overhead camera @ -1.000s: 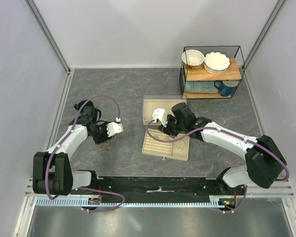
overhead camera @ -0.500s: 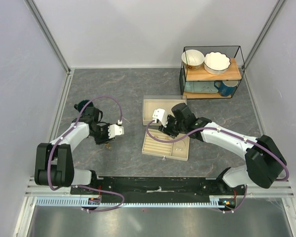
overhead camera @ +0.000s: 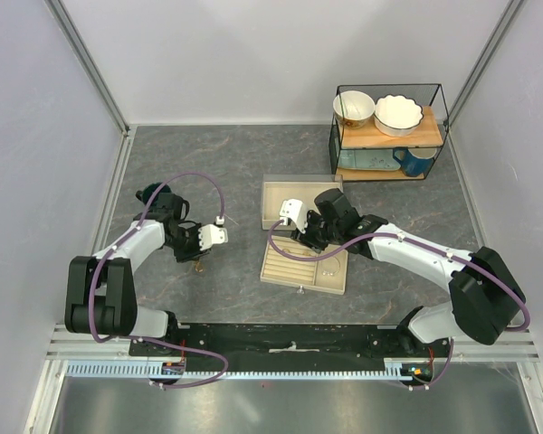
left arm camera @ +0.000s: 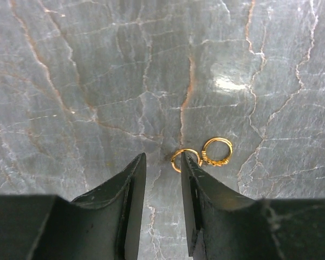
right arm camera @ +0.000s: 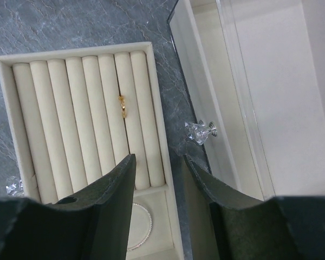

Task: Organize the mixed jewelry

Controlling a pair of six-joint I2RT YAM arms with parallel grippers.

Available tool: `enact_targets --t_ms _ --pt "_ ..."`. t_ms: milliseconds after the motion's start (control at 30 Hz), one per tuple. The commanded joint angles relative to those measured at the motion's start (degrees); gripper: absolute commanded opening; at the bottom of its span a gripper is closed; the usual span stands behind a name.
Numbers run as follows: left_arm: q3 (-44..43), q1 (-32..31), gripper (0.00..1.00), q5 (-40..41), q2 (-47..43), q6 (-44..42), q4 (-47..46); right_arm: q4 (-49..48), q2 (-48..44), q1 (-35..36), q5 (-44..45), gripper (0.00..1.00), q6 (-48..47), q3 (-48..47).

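In the pick-up step, the left gripper [left arm camera: 162, 162], part-spread and empty, is hovering beside two rings [left arm camera: 217, 151] on the worktop [left arm camera: 70, 81], probably needing a rightward nudge to straddle one, while the right gripper [right arm camera: 158, 160] is hanging spread and empty over the tray [right arm camera: 4, 70].

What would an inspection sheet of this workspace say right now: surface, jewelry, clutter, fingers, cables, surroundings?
Surface: grey marbled table.
Job's things: two gold rings side by side on the table; third ring slotted between the rolls of the tray; hoop in the tray's small compartment.
Clutter: rack holding two bowls and a mug; open box behind the tray; crystal knob beside the tray.
Grippers: left fingers open, tips beside the nearer ring, holding nothing; right fingers open above the tray's edge, holding nothing.
Cables: a purple cable loops along each arm.
Surroundings: white walls, metal frame.
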State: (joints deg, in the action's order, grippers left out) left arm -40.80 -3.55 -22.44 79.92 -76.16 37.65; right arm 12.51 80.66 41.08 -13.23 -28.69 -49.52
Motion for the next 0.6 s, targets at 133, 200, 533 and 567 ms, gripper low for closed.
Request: enact_targets --t_ms 133,200,533,567 --pt "-2.3 0.3 0.41 2.0 -0.3 6.5 1.9 -2.0 -0.4 0.0 -0.8 0.47 0.1 0.5" --pt "-1.4 0.3 0.41 2.7 -0.7 7.8 1.9 -2.0 -0.2 0.1 -0.9 0.47 0.1 0.3" --pt "-1.0 0.3 0.42 1.1 -1.3 10.6 1.9 -1.9 -0.2 0.0 -1.0 0.47 0.4 0.2" --pt "-1.3 0.3 0.42 0.8 -1.3 10.5 1.9 -1.8 -0.2 0.0 -1.0 0.47 0.4 0.3"
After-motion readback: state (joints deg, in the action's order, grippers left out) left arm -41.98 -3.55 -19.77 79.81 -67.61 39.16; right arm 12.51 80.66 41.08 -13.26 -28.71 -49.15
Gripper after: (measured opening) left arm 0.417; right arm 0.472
